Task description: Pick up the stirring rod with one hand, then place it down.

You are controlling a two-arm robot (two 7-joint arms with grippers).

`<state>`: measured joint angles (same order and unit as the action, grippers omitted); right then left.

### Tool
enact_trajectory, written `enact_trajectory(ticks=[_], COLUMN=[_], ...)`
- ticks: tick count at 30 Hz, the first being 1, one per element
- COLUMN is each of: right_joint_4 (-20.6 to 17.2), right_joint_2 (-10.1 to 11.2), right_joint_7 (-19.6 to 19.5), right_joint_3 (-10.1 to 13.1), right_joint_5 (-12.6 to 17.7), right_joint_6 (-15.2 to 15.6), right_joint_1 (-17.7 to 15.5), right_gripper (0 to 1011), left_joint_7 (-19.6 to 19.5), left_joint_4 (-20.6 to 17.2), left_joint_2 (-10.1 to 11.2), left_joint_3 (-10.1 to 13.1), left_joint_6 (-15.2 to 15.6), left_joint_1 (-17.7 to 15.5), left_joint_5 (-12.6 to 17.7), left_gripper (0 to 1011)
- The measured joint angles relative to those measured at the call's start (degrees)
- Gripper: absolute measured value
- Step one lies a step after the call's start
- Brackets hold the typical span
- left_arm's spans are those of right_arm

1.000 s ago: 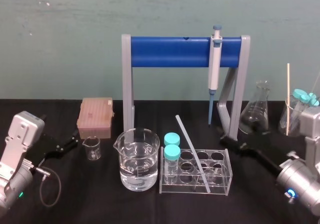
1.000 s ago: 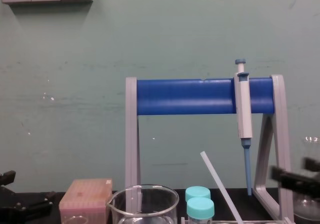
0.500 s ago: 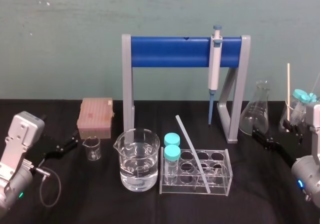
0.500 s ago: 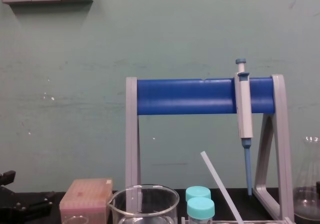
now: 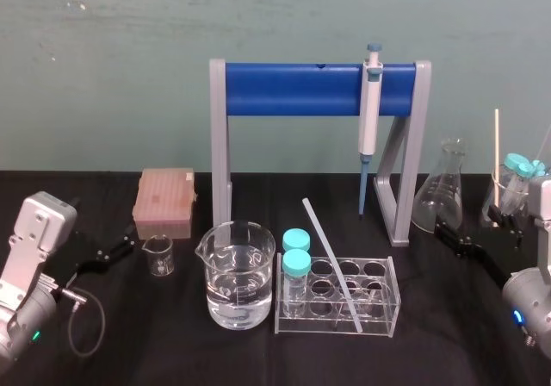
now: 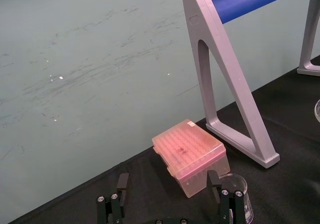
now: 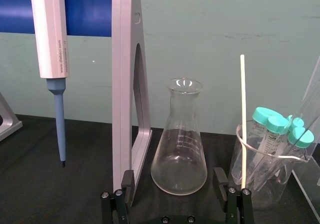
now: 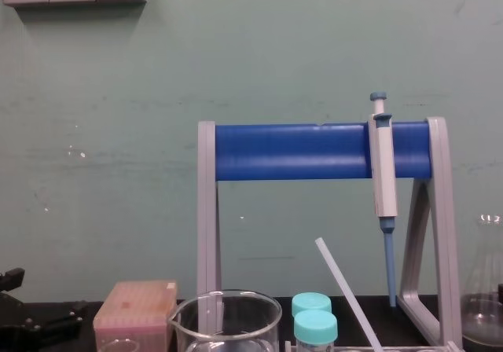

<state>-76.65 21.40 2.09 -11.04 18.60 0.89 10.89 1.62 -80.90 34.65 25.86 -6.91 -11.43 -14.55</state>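
**Rod's parked in the rack, both claws wide and empty**

Closest in, the head view has the left claw (image 6: 167,175) sitting at the lower left and the right claw (image 7: 173,175) at the lower right edge. Both wrist views show the jaws spread wide with nothing between them.

Lower middle of the head view is the clear tube rack (image 5: 394,295), just beside a beaker of water (image 5: 258,250). The stirring rod (image 5: 330,264) leans in that rack. Its low end is down near the front and its top end pokes up and to the left, past two blue-capped tubes (image 5: 297,263).

Farther back, a glass flask (image 5: 443,192) stands at the right. The pipette (image 5: 369,119) hangs on the blue stand (image 5: 293,90) at top centre.

My read: the rod's been put down, and the right claw has drawn back from it. Another pickup would need one claw brought in to the rod's free upper part and a narrow pinch on it. After that it'd be a lift along the rod's slant so the rack doesn't tip.
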Motion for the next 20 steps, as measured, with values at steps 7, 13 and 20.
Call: enact_trajectory(ticks=[7,13,20], right_joint_4=[-0.08,-0.12,-0.15], right_joint_2=[0.04,0.06,0.07], right_joint_7=[-0.03,-0.03,-0.03], right_joint_3=[0.00,0.00,0.00], right_joint_5=[0.03,0.05,0.06], right_joint_6=[-0.06,-0.10,-0.15], right_joint_1=[-0.04,-0.07,-0.11], right_gripper=[1003,1003,1003], left_joint_7=[0.00,0.00,0.00], left_joint_4=[0.00,0.00,0.00], left_joint_2=[0.00,0.00,0.00], left_joint_3=[0.00,0.00,0.00], left_joint_6=[0.00,0.00,0.00], left_joint_1=[0.00,0.00,0.00], left_joint_5=[0.00,0.00,0.00], left_gripper=[1000,1000,1000])
